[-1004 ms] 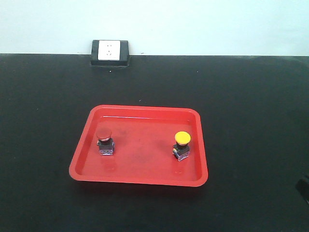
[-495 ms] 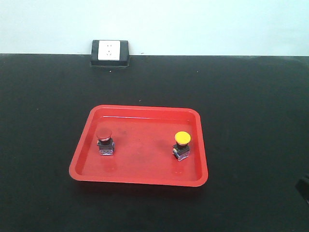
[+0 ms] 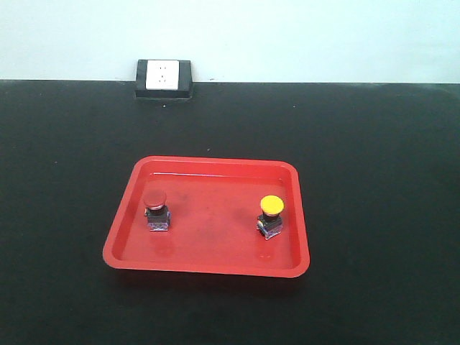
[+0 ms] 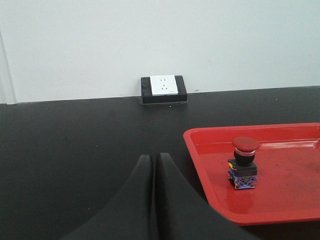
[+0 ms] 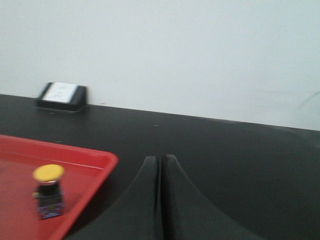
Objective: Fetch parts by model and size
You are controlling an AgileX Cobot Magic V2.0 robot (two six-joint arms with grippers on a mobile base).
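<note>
Two push-button switches are standing upright in a red tray point(image 3: 215, 267) near the black table's point(image 3: 374, 144) centre: the red-capped switch point(image 3: 156, 210) toward its left edge, the yellow-capped switch point(image 3: 270, 216) toward its right. The left gripper point(image 4: 153, 162) and right gripper point(image 5: 161, 162) are hovering pressed closed, gripping nothing.

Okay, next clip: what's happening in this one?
Nothing is being handled at this moment. A shallow red plastic tray sits on the black tabletop, holding a red-capped mushroom push-button switch on its left side and a yellow-capped one on its right, both upright and apart. The left gripper and right gripper are both shut and empty, positioned outside the tray, each near its own side's switch. A white wall socket sits at the table's back edge.
</note>
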